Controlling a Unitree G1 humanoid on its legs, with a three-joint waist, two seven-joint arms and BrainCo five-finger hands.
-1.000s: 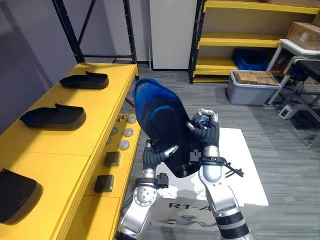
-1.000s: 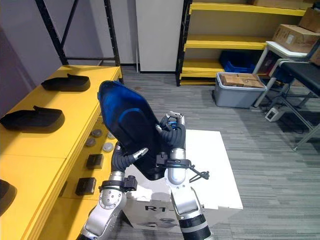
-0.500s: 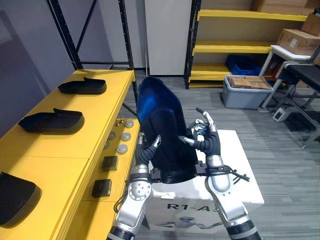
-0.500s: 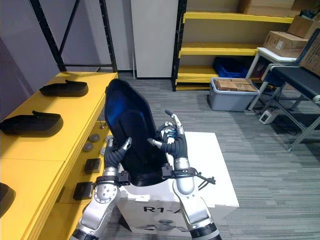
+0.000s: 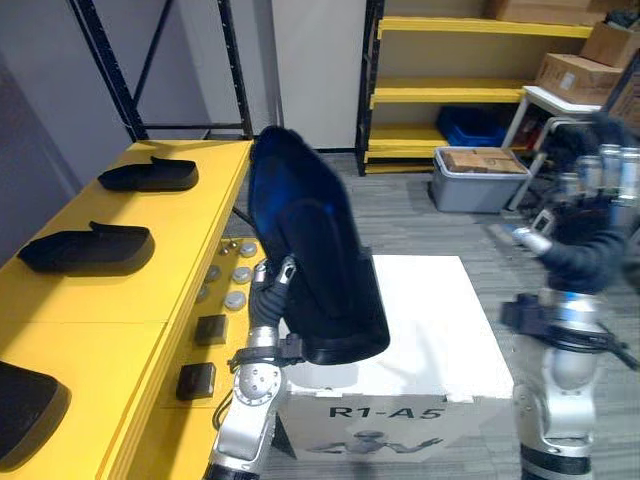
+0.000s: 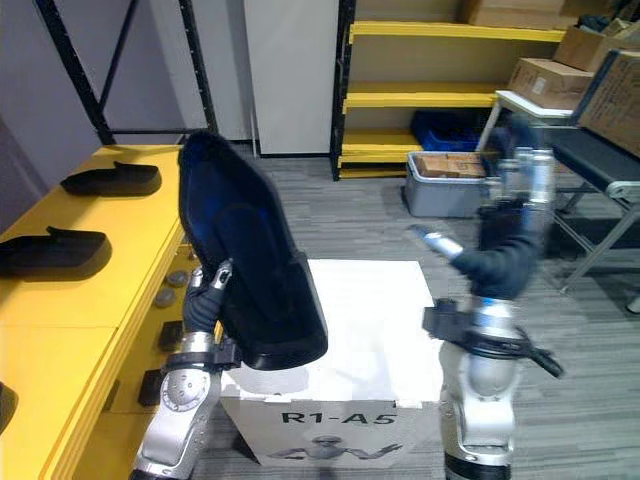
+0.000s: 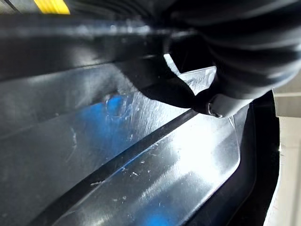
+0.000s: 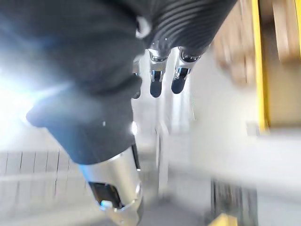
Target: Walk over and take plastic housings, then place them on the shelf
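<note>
The left hand [image 5: 272, 292] grips the lower edge of the plastic housing [image 5: 310, 240], a long glossy black shell with a blue sheen, tilted upright over a white box [image 5: 440, 320]. The right hand [image 5: 598, 185] hovers apart, fingers straight. Other black housings [image 5: 88, 248] lie on the yellow shelf [image 5: 150, 300].

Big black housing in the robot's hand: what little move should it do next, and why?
Probably swing the housing left, toward the bare stretch of the yellow shelf. Only the left hand grips it, tilted above the white box, while the right hand is open, off to the side; other housings already lie on that shelf.
</note>
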